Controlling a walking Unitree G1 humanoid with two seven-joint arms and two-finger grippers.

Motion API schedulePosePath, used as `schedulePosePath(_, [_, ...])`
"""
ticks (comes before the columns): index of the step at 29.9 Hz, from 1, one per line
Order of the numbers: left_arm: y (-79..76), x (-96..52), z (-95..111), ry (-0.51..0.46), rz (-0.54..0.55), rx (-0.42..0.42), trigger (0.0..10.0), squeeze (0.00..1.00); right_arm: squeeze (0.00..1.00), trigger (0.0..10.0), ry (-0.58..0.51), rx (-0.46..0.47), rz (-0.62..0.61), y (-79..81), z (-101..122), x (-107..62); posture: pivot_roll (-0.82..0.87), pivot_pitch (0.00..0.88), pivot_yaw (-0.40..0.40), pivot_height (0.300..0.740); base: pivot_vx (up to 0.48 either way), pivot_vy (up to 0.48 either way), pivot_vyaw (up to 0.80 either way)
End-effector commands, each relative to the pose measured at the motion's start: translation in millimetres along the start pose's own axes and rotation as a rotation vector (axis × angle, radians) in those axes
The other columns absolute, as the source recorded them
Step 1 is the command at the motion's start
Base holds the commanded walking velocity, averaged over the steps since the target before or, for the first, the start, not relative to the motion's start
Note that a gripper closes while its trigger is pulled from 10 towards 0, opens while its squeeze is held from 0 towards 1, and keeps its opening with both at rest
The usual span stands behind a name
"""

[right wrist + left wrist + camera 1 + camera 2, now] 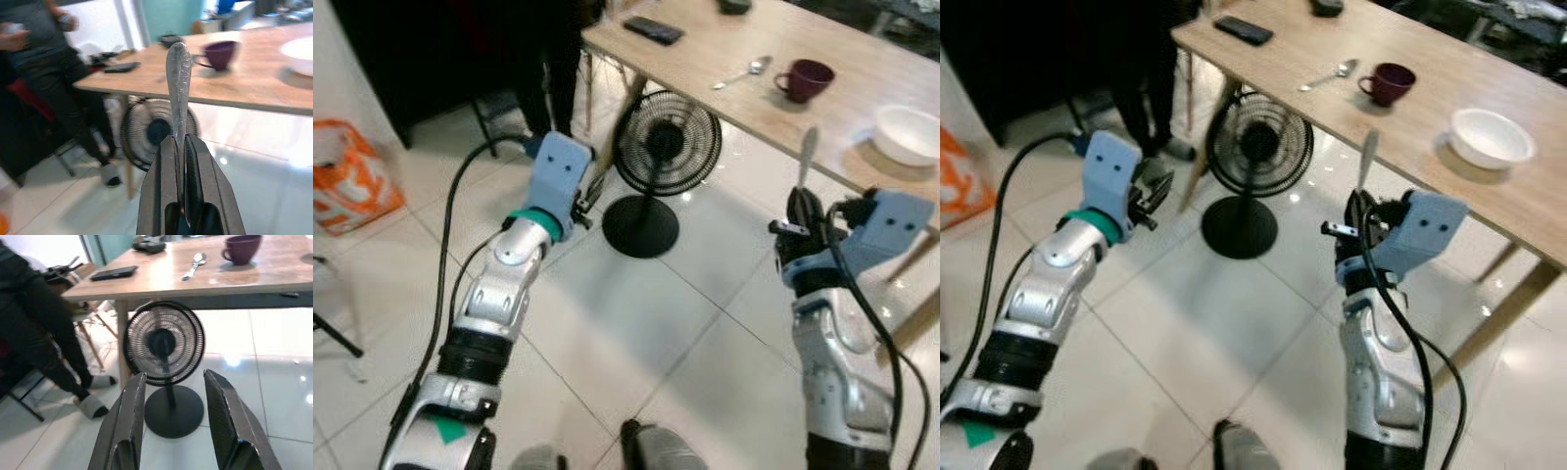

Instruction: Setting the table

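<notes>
My right gripper (800,211) is shut on a silver piece of cutlery (808,147) that points forward, about level, its rounded end away from me; the end held between the fingers is hidden. It hangs over the floor, just short of the wooden table's (862,49) near edge. On the table lie a silver spoon (744,71), a maroon mug (806,78), a white bowl (908,134) and a black phone (653,29). My left gripper (174,377) is open and holds nothing. It is raised over the floor to the left of the table.
A black floor fan (664,147) stands on the tiles under the table's near edge, between my arms. A person in dark trousers (44,333) stands by the table's left corner. An orange bag (347,176) sits at the far left.
</notes>
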State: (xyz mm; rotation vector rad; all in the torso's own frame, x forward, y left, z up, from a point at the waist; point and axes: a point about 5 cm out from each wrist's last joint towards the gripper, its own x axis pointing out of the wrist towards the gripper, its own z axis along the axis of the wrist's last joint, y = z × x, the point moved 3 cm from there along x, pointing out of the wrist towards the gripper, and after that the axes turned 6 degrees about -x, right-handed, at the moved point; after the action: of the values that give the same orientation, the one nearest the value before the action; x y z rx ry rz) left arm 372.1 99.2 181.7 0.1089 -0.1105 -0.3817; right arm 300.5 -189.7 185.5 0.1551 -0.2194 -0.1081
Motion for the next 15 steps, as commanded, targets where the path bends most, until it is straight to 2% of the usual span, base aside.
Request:
schedulePosePath(1, [-5.1, 0.4, -3.1, 0.01, -0.013, -0.008, 10.0, 0.0, 0.0, 10.0, 0.002, -0.004, -0.018, -5.1, 0.2, -1.5, 0.03, 0.036, 0.029, 0.74, 0.0, 0.0, -0.8])
schedulePosePath(15, [-6.1, 0.1, -3.3, 0.008, -0.015, -0.019, 10.0, 0.0, 0.0, 10.0, 0.0, -0.008, -0.012, -4.5, 0.7, -0.7, 0.03, 0.026, 0.026, 0.74, 0.0, 0.0, -0.8])
